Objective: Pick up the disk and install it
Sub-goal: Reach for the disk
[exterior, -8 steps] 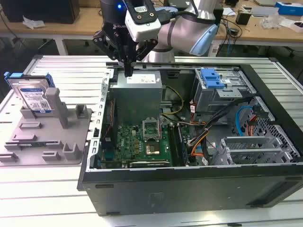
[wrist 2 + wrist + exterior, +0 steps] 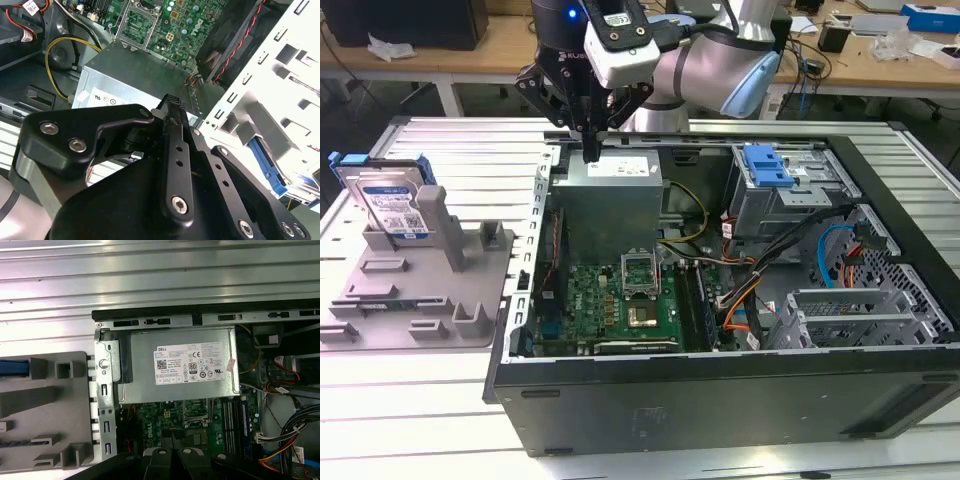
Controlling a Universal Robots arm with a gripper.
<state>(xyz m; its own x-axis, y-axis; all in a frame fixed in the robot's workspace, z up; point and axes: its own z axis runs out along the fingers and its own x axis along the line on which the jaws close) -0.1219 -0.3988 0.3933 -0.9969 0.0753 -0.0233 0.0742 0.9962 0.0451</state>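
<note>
The disk [image 2: 392, 200], a silver drive with a white-and-blue label in a blue carrier frame, stands on edge in a grey holder [image 2: 430, 290] at the exterior view's left, outside the computer case. In the first wrist view a blue strip of the disk [image 2: 12, 367] shows beside that holder [image 2: 45, 405]. My gripper [image 2: 590, 152] hangs over the back left corner of the case, just above the grey power supply box [image 2: 615, 190], well to the right of the disk. Its fingers [image 2: 172, 105] are shut with nothing between them. The gripper [image 2: 175, 454] also shows in the first wrist view.
The open computer case [image 2: 720, 385] lies on a slatted metal table [image 2: 410, 420]. Inside are the motherboard [image 2: 620, 300], loose cables [image 2: 770, 280] and a metal drive cage with a blue latch tab [image 2: 767, 165] at the back right. Desks with clutter stand behind.
</note>
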